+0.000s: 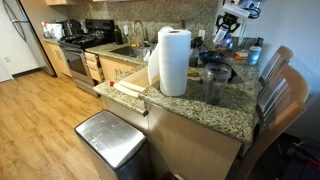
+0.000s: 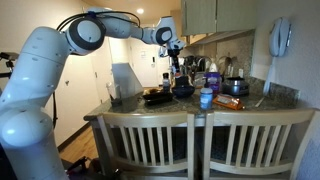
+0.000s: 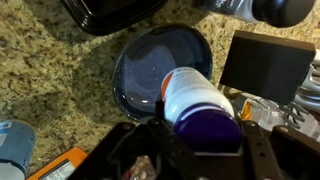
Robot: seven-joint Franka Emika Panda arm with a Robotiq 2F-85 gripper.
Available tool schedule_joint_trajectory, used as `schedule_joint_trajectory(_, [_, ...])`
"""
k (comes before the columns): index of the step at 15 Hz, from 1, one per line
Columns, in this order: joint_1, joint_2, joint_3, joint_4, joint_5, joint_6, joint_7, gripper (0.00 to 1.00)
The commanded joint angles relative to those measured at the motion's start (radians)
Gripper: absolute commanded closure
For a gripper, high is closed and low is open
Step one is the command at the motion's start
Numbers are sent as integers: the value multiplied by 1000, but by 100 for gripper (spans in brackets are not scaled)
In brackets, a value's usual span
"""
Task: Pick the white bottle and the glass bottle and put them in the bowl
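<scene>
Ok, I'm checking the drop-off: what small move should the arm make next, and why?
Probably a slight shift toward the bowl's middle before letting go. In the wrist view the gripper holds the white bottle above the bowl, but it seems to sit over the rim rather than the centre.

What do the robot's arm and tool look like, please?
The arm is glossy white, built of thick rounded segments with darker bands at the joints. A thin black cable arcs over its upper links. The tool at its end is black and blocky. The wrist view shows its dark, matte fingers.
</scene>
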Motion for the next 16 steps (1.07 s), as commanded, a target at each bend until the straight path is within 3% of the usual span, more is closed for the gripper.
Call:
schedule_joint_trajectory(1, [35,-45,-20,-44,-25,78,83,70])
schedule_joint_trajectory(3, [66,-76,-33,-111,-56,138,147,70])
schedule_joint_trajectory(6, [67,-50,-5,-161,-17,95,158,70])
schedule_joint_trajectory(9, [50,9,4,-111,-17,29,181,70])
schedule_joint_trajectory(16, [69,90,-48,27,-158,-17,334,70])
